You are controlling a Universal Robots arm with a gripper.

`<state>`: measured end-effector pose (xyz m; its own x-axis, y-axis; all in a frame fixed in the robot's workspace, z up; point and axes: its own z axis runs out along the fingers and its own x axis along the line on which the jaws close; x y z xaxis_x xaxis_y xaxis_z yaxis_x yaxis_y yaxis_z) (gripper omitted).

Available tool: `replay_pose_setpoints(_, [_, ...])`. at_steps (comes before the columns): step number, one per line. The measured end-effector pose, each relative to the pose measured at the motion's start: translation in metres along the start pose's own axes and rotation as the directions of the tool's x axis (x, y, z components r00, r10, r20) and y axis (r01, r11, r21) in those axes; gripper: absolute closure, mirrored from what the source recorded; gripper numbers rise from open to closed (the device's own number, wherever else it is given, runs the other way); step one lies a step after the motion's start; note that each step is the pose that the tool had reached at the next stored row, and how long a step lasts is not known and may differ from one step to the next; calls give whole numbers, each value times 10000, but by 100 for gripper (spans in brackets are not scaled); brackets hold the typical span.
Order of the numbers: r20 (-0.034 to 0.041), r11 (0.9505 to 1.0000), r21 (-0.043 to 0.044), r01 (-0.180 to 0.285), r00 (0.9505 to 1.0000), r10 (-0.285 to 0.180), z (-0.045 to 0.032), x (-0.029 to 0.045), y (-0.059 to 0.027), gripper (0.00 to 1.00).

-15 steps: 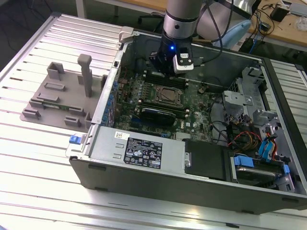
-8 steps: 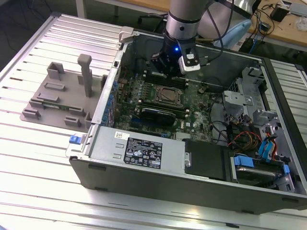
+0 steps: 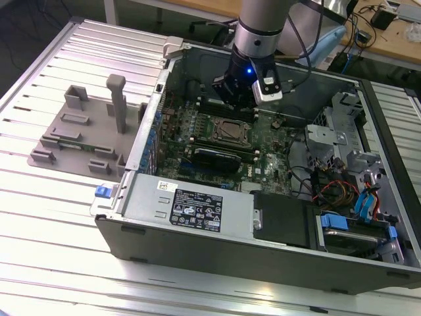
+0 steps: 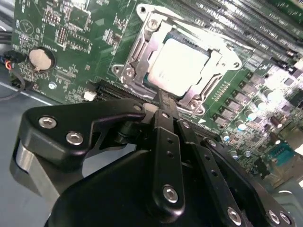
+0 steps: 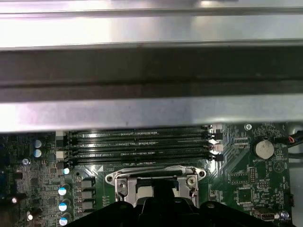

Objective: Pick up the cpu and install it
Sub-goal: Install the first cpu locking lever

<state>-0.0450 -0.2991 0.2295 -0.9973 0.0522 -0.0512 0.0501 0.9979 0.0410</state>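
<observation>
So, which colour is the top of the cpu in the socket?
Shiny silver, the cpu shows best in the second wrist view.

No print can be read; the label (image 3: 196, 212) on the power supply (image 3: 191, 207) is illegible

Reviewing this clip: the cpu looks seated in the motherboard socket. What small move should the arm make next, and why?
Probably a short, straight lift away from the board. In the second wrist view the cpu lies flat inside the socket frame, and the pincer has its tip right by the frame's edge. Rising before any sideways travel would likely avoid scraping the frame or nudging the chip.
</observation>
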Motion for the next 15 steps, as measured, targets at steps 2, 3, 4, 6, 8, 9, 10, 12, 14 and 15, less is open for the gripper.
replay_pose_setpoints(2, [1, 10000, -1, 0, 10000, 0, 0, -2, -32, 89])
replay_pose_setpoints(3, [1, 10000, 0, -2, 10000, 2, -1, -2, -50, 89])
replay_pose_setpoints(4, [1, 10000, 0, -1, 10000, 1, -2, -3, -69, 89])
replay_pose_setpoints(6, [0, 10000, 0, -2, 10000, 2, -3, -5, -106, 89])
replay_pose_setpoints(8, [-1, 10000, 0, 0, 10000, 0, -4, -9, -166, 89])
replay_pose_setpoints(9, [-3, 10000, 0, 0, 10000, 0, -5, -10, -185, 89])
replay_pose_setpoints(10, [-8, 10000, 1, -2, 10000, 2, -6, -11, -213, 89])
replay_pose_setpoints(12, [-56, 10000, 8, -3, 10000, 3, -7, -13, -261, 89])
replay_pose_setpoints(14, [-136, 10000, 44, -3, 9999, 4, -7, -15, -275, 89])
replay_pose_setpoints(15, [-192, 10000, 78, -4, 9998, 6, -7, -15, -279, 89])
